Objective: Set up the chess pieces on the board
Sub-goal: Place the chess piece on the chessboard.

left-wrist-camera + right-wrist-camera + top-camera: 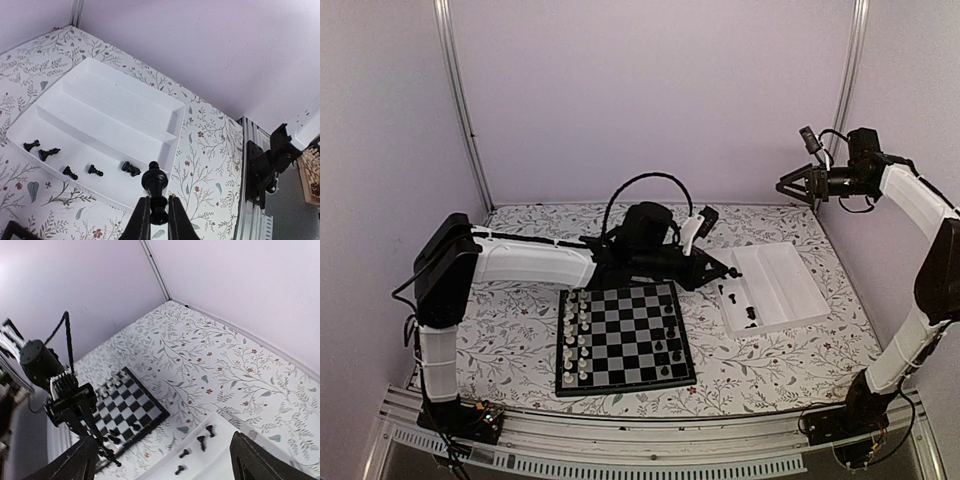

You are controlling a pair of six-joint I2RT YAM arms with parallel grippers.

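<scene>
My left gripper [159,210] is shut on the stem of a black chess piece [155,181], held well above the white tray [115,105]. Several more black chess pieces [95,170] lie in the tray's lowest channel. In the top view the left gripper [730,272] reaches over the tray's left end [790,270]. The board [625,340] lies in front, with white chessmen [575,335] along its left side and a few black ones [670,345] on its right. My right gripper [787,185] hangs high at the right, open and empty [164,442].
The floral tablecloth [520,320] covers the table. Metal frame posts [460,100] stand at the back corners against the walls. The left arm's black cable [640,180] loops above its wrist. The right arm's base [850,420] sits at the near right.
</scene>
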